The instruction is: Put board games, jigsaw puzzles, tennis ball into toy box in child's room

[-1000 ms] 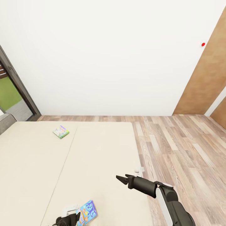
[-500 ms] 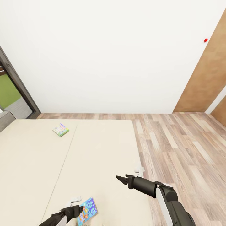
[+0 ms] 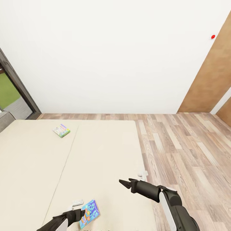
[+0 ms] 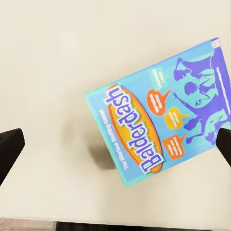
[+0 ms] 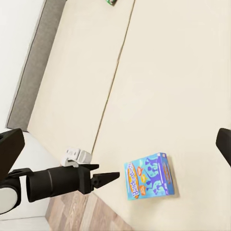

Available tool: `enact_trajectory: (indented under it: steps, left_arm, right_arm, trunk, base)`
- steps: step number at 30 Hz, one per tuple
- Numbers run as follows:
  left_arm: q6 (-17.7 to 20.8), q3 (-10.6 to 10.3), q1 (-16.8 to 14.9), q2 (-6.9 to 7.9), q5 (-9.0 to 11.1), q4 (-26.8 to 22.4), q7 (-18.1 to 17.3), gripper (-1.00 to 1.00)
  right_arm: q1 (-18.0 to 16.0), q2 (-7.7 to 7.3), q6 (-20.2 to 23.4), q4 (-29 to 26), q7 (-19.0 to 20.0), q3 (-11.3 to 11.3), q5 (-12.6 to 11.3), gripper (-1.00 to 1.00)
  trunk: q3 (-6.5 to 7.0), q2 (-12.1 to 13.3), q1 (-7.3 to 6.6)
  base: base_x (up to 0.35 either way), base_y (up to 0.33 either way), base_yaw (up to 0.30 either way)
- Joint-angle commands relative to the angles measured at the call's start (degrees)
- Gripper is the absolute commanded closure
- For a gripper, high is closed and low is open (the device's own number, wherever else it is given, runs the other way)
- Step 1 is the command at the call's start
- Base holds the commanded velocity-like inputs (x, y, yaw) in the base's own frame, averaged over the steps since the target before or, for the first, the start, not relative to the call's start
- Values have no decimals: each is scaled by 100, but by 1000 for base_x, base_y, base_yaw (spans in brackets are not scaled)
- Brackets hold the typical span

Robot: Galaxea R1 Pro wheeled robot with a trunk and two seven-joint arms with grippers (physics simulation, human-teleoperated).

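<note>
The left gripper (image 4: 115, 144), jaws spread wide, is hovering over the blue board game (image 4: 159, 125) lying on the bed (image 3: 106, 150) beneath it; it should be descending squarely, straddling one edge.

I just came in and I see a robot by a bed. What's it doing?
It is tidying toys. Its left gripper is at the blue game on the bed, jaws wide open on either side of the box, not gripping it yet. The right gripper hangs open above the bed, holding nothing. A second, green game lies farther up the mattress, waiting its turn.
</note>
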Motion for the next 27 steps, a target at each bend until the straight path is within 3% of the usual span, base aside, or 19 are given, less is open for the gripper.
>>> enact_trajectory:
  steps: [1, 11, 27]
  left_arm:
    - [73, -15, -11, 6, 33, -11, -6, -100]
    - [1042, -17, -557, 14, 35, -41, -7, -100]
    - [1208, -19, -669, 15, 35, -43, -11, -100]
  right_arm:
    - [-4, 6, 37, 0, 15, -14, -17, -100]
    - [-4, 7, 39, 1, 6, -14, -16, -100]
    - [-4, 6, 38, 4, -16, -14, -13, -100]
  trunk:
    - [-17, -8, 2]
    - [-111, -8, 2]
    - [-262, -8, 2]
  base:
    - [0, 0, 0]
    - [0, 0, 0]
    - [0, 0, 0]
